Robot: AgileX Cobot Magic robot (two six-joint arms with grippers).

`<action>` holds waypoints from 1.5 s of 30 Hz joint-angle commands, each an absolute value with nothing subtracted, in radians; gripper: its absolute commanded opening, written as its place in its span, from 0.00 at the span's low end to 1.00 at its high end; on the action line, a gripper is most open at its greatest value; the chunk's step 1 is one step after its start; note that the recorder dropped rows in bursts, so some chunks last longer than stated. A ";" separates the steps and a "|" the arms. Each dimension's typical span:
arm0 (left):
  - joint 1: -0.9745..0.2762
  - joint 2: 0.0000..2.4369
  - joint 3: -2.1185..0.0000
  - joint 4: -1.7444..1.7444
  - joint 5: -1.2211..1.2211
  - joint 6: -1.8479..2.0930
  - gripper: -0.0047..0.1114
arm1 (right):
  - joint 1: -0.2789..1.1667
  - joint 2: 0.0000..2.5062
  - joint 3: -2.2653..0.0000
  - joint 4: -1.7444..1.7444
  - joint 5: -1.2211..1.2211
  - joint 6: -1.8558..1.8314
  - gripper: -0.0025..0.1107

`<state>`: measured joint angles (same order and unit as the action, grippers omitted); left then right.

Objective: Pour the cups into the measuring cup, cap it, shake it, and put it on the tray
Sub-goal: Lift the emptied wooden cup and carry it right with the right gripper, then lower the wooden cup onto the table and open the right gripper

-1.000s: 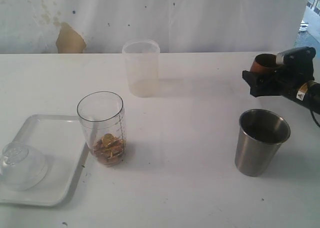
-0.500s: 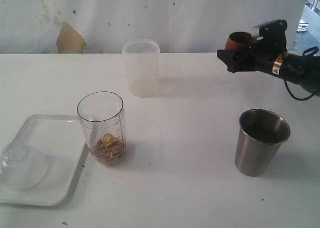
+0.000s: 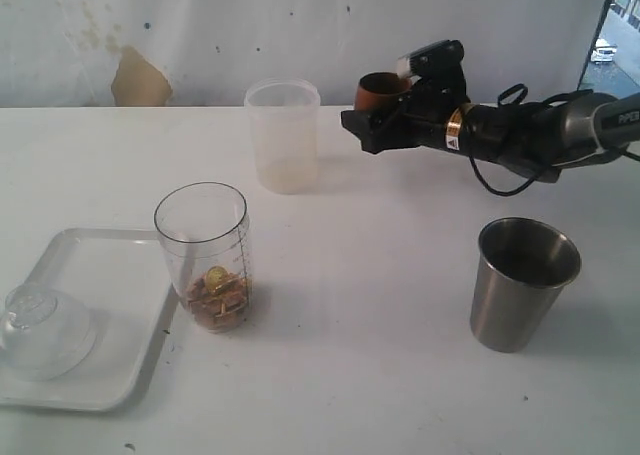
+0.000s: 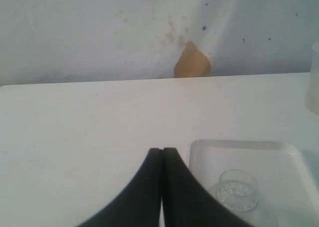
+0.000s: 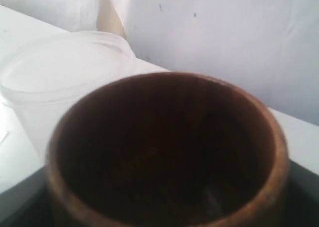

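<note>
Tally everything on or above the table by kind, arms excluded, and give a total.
Pouring cups: 3 (wooden cup, frosted tumbler, steel cup)
Measuring cup: 1
Domed lid: 1
Tray: 1
Total: 6

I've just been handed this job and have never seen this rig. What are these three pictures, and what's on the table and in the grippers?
It is a robot with two arms, each ending in a two-finger gripper. The wide picture comes from a camera off the arms, looking over the table. The other two come from cameras on the wrists. The right gripper holds the wooden cup upright above the table, beside the frosted tumbler; its wrist view looks into that cup. The left gripper is shut and empty, and shows only in its own wrist view. On the table stand the measuring cup with brown bits at its bottom, the tray carrying a clear domed lid, and the steel cup.
</note>
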<state>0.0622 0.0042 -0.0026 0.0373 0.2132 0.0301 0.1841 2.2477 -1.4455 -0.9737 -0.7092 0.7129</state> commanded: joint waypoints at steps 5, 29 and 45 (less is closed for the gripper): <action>0.058 0.000 0.000 0.031 0.208 0.030 0.04 | 0.190 2.265 -1.456 -0.889 -0.674 0.691 0.02; 0.058 0.000 0.000 0.031 0.208 0.030 0.04 | -0.134 2.310 -1.454 -1.167 -0.948 0.725 0.02; 0.058 0.000 0.000 0.031 0.208 0.030 0.04 | -0.108 2.401 -1.486 -1.278 -0.976 0.723 0.02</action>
<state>0.0622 0.0042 -0.0026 0.0373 0.2132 0.0301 -0.1225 2.3943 -1.4820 -1.2673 -0.9528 0.7172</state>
